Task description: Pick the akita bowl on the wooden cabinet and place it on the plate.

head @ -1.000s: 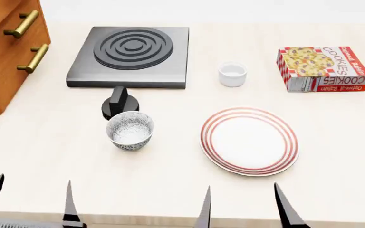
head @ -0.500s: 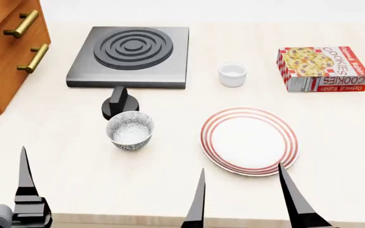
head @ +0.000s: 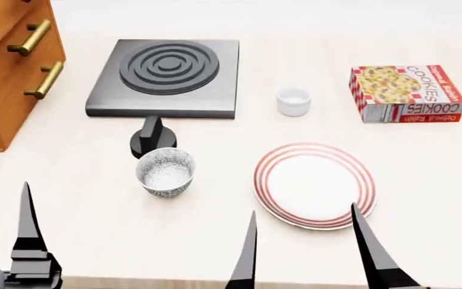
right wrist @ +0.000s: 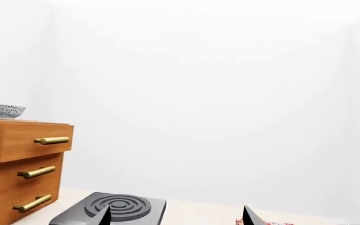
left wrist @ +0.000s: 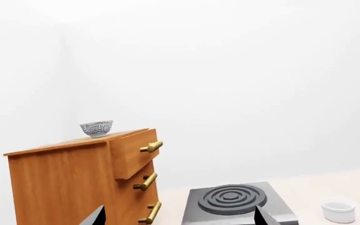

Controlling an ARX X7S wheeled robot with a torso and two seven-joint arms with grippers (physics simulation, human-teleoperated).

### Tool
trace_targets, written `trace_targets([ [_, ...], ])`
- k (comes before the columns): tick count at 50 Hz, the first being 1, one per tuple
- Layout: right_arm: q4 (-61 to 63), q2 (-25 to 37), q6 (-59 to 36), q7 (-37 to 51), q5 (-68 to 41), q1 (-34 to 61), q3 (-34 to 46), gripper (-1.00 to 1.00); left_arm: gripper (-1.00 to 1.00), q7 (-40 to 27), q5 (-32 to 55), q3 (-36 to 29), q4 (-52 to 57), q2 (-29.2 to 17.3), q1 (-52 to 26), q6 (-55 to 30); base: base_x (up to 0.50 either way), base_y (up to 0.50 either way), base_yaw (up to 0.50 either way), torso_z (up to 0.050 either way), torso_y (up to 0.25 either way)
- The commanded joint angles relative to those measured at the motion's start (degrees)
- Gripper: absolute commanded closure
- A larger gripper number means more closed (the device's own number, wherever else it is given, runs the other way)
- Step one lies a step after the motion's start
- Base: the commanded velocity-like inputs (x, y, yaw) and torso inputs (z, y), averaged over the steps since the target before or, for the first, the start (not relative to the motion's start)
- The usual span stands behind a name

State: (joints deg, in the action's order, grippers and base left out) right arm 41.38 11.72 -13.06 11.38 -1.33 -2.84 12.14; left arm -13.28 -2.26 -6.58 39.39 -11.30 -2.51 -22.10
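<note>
The akita bowl (left wrist: pixel 97 128) stands on top of the wooden cabinet (left wrist: pixel 61 183), near its front edge; the right wrist view shows the bowl (right wrist: pixel 5 110) there too. In the head view only the cabinet's drawer front (head: pixel 6 72) shows at the far left, its top out of view. The red-ringed plate (head: pixel 314 185) lies on the table at right of centre. My left gripper (left wrist: pixel 180 220) is open and empty, low at the table's near edge. Just in front of the plate, my right gripper (head: pixel 303 209) is open and empty.
A second patterned bowl (head: pixel 165 172) sits on the table beside a black knob (head: pixel 152 138). Behind them lie a grey stove slab (head: pixel 165 78), a white cup (head: pixel 293 100) and a cookie box (head: pixel 405 93). Brass handles (left wrist: pixel 150 147) stick out from the cabinet's drawers.
Both grippers have moved further up the head view from the bottom edge. The left one has moved left so that only one finger shows. The head view has shifted slightly, moving the table things down.
</note>
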Motion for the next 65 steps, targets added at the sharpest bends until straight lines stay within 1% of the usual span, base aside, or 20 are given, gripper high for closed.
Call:
trace_targets([
  [1, -0.2, 0.34, -0.57, 0.28, -0.45, 0.2, 0.55, -1.0, -1.0, 0.19, 1.34, 0.21, 0.74, -0.61, 0.47, 0.91, 0.0, 0.0, 0.0, 0.05, 0.029],
  [5, 0.09, 0.23, -0.72, 0.84, -1.17, 0.05, -0.26, -1.0, -1.0, 0.03, 1.41, -0.01, 0.29, -0.64, 0.4, 1.1, 0.0, 0.0, 0.0, 0.05, 0.03],
  [16, 0.13, 0.68, -0.83, 2.31, 1.47, 0.16, 0.78, -1.0, -1.0, -0.38, 1.74, -0.19, 0.48, -0.84, 0.17, 0.38, 0.0, 0.0, 0.0, 0.05, 0.03],
  [20, 0.36, 0.77, -0.7, 2.71, 1.51, 0.1, 0.61, -1.0, -1.0, -1.0, 1.43, -0.11, 0.73, -0.69, -0.48, -2.09, 0.0, 0.0, 0.0, 0.05, 0.03],
  [21, 0.53, 0.79, -0.6, 3.04, 1.91, 0.09, 0.53, -1.0, -1.0, -1.84, 2.04, 0.98, 0.92, 0.26, -1.36, -5.03, 0.0, 0.0, 0.0, 0.022, 0.0],
  [26, 0.96, 0.92, -0.51, 4.08, 3.53, -0.04, 0.86, -1.0, -1.0, -1.77, 1.93, 0.4, 1.08, -0.15, -0.98, -3.86, 0.0, 0.04, 0.0, 0.0, 0.0],
  [38, 1.56, 1.49, 0.31, 5.05, 4.75, -0.41, 1.3, -1.0, -1.0, -2.28, 2.42, 0.52, 1.38, -0.42, -0.92, -4.34, 0.02, 0.48, 0.0, 0.0, 0.0],
  [65, 1.18, 2.5, 0.68, 5.37, 3.59, -0.19, 2.03, -1.0, -1.0, -3.15, 4.03, -0.19, 0.64, -1.48, -1.01, -3.26, 0.05, 0.5, 0.0, 0.0, 0.0],
])
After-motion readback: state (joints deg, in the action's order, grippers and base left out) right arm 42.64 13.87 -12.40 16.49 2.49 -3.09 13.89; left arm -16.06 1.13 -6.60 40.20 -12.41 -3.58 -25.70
